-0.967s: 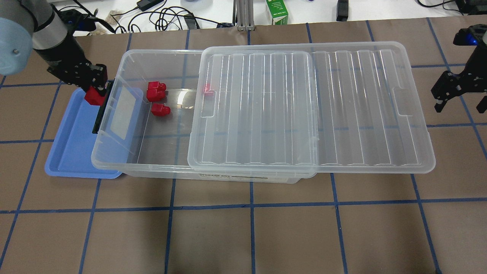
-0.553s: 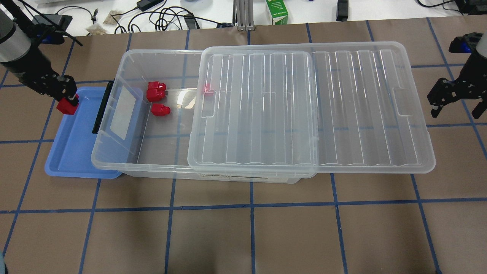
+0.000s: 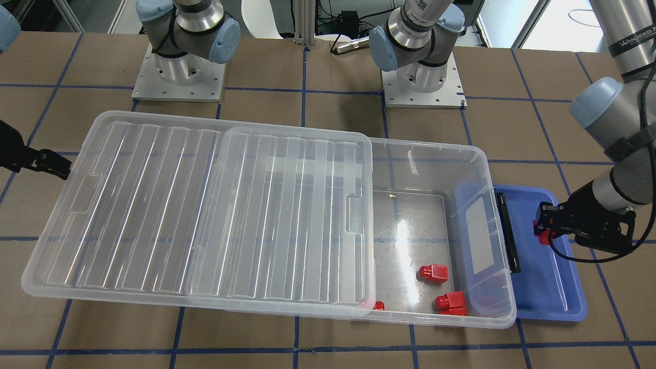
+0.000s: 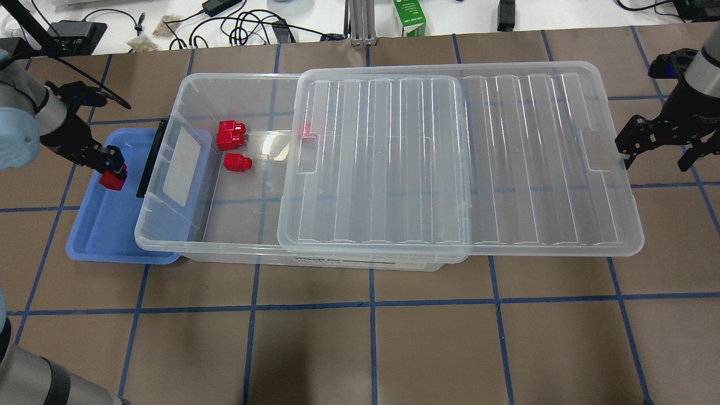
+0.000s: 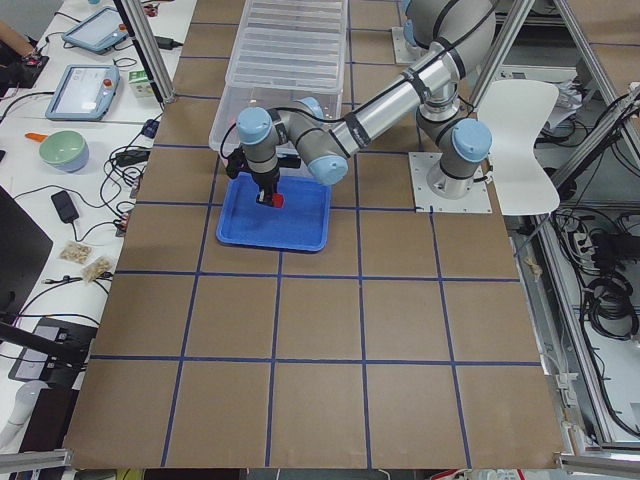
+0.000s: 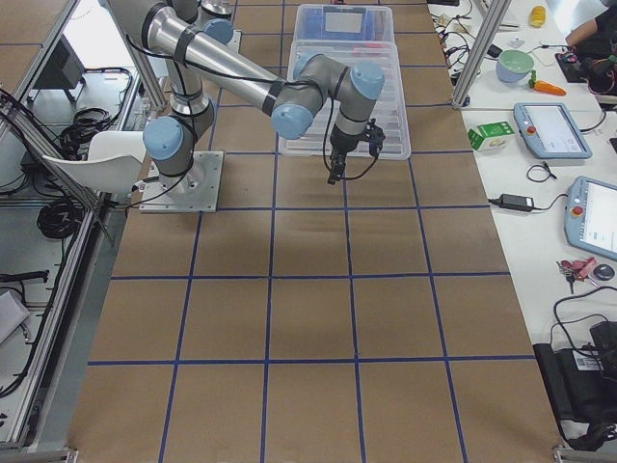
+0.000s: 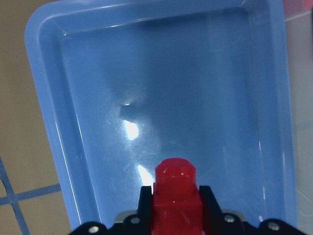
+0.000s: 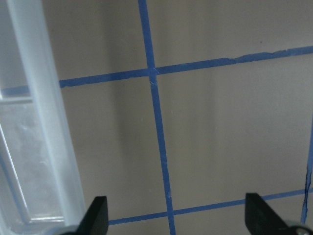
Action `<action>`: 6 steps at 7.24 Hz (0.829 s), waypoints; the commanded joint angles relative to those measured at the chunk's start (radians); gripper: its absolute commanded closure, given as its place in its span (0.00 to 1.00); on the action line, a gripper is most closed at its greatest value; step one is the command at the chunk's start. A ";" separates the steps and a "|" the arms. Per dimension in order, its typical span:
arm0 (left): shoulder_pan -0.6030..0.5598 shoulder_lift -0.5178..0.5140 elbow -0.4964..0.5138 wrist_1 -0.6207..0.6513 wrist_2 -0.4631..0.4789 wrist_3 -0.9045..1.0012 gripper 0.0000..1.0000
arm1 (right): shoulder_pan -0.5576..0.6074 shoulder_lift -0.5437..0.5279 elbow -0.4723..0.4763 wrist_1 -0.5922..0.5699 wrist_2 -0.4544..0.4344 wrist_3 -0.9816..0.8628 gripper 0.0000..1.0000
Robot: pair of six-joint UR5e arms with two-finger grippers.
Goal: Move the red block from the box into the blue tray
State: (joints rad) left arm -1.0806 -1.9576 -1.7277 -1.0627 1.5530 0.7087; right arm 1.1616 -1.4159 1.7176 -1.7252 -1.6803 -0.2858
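My left gripper (image 4: 112, 173) is shut on a red block (image 4: 112, 180) and holds it low over the blue tray (image 4: 104, 225). The left wrist view shows the block (image 7: 175, 196) clamped between both fingers above the tray floor (image 7: 195, 98). The front view shows the same block (image 3: 541, 225) over the tray (image 3: 543, 287). The clear box (image 4: 236, 236) stands beside the tray with its ribbed lid (image 4: 450, 163) slid to the right. Three red blocks (image 4: 232, 136) lie in its open end, one partly under the lid. My right gripper (image 4: 655, 154) is open and empty beside the lid's right end.
The box's black latch (image 4: 149, 163) lies over the tray's right side. Cables, a power brick and a green carton (image 4: 409, 17) lie beyond the table's far edge. Brown table with blue tape lines (image 4: 371, 304) spreads in front of the box.
My left gripper carried the red block from the tray's far edge toward me and down, deeper over the tray. My right gripper shifted slightly toward the lid.
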 commanded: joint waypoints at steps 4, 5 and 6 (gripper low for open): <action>0.008 -0.107 -0.032 0.133 0.001 -0.008 0.47 | 0.082 0.012 -0.001 -0.039 0.014 0.001 0.00; 0.008 -0.106 -0.030 0.142 0.001 -0.009 0.12 | 0.107 0.012 -0.001 -0.043 0.014 0.008 0.00; 0.008 -0.087 -0.030 0.136 0.006 -0.009 0.08 | 0.121 0.017 0.000 -0.045 0.014 0.039 0.00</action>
State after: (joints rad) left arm -1.0726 -2.0565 -1.7596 -0.9275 1.5549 0.7006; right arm 1.2609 -1.4024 1.7168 -1.7668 -1.6661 -0.2726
